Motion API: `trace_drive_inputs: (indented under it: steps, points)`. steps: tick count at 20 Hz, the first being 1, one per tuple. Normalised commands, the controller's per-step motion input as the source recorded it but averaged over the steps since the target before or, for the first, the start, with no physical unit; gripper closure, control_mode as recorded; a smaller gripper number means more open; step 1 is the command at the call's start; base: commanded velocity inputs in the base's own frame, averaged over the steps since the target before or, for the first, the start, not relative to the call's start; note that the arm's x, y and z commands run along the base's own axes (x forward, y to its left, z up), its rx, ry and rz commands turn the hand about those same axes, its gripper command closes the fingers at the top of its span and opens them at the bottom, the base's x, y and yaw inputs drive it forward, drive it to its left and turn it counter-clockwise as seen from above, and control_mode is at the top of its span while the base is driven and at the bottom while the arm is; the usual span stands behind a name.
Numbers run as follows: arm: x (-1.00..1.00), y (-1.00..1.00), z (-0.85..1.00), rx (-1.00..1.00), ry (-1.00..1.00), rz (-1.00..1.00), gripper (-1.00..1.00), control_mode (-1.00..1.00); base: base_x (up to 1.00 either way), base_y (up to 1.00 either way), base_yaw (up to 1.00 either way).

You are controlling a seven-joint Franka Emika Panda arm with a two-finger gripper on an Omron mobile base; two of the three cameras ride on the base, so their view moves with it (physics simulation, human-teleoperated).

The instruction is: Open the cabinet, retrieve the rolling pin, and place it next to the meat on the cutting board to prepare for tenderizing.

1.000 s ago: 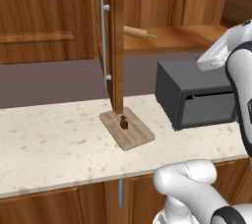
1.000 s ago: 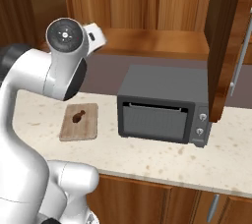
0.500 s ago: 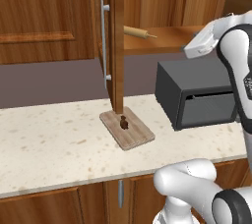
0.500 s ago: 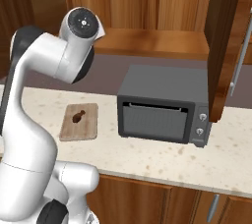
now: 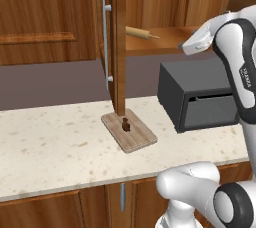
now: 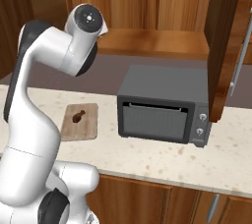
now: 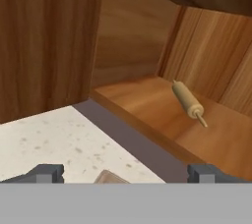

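Lying on the wooden shelf (image 7: 162, 110) of the open reddish-brown cabinet (image 5: 119, 47), the slim tan wooden rolling pin (image 7: 187, 101) faces the pincer (image 7: 125, 173), whose jaws stand wide apart, empty.

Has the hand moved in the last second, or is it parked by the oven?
Yes. In the left base view the hand has swung left above the oven, toward the rolling pin on the cabinet shelf.

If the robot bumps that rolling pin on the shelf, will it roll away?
Probably. The rolling pin is a smooth round cylinder lying loose on the flat shelf, so a sideways nudge could roll it. It looks like stiff wood, so it shouldn't bend.
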Motion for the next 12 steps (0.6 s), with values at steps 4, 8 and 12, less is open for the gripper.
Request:
trace_drive_inputs:
  steps: [4, 8, 12]
  points:
    - [0.17, -0.03, 0.00, 0.01, 0.00, 0.00, -1.00, -1.00, 0.00, 0.00, 0.00]
    - [0.01, -0.09, 0.00, 0.01, 0.00, 0.00, -1.00, -1.00, 0.00, 0.00, 0.00]
    - [0.11, -0.03, 0.00, 0.00, 0.02, 0.00, -1.00, -1.00, 0.00, 0.00, 0.00]
